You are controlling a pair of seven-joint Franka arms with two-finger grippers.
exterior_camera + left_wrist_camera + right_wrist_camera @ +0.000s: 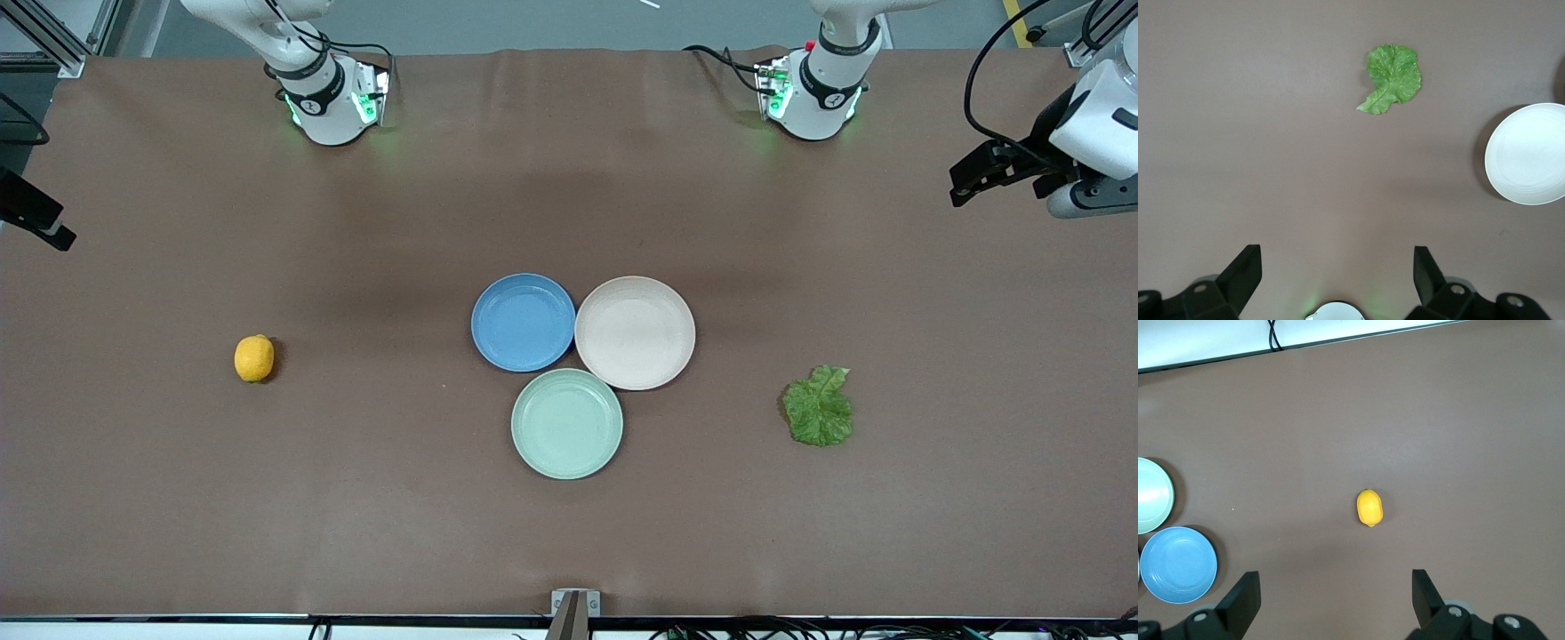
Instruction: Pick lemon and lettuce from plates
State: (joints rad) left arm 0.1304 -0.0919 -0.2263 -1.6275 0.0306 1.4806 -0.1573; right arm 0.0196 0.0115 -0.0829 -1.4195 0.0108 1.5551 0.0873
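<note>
The lemon [254, 358] lies on the bare table toward the right arm's end, on no plate; it also shows in the right wrist view [1369, 507]. The lettuce [820, 406] lies flat on the table toward the left arm's end, and shows in the left wrist view [1391, 77]. The blue plate [523, 322] and the beige plate [635, 332] sit side by side mid-table, both empty. My left gripper [1337, 257] is open and empty, high at the left arm's end of the table [969, 178]. My right gripper [1335, 581] is open and empty, at the other table end [36, 216].
A pale mint-green plate [567, 423] sits empty, touching the two plates and nearer to the front camera. Both arm bases [331, 98] stand along the table's robot edge. The table's front edge and cables show in the right wrist view [1275, 340].
</note>
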